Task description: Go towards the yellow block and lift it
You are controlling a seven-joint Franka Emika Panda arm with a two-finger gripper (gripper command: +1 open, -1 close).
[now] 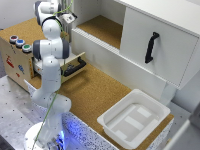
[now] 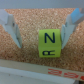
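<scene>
In the wrist view, the yellow block stands on cork, with a black "N" on one face and an "R" on the face beside it. My gripper is open, one finger on each side of the block, apart from it. In the exterior view my gripper is at the back over the cork shelf. I cannot make out the block there.
A white bin sits at the front on the exterior view's right. A wooden box with coloured buttons and a drawer with a black handle stand by the arm. A white cabinet door with a black handle is on the right.
</scene>
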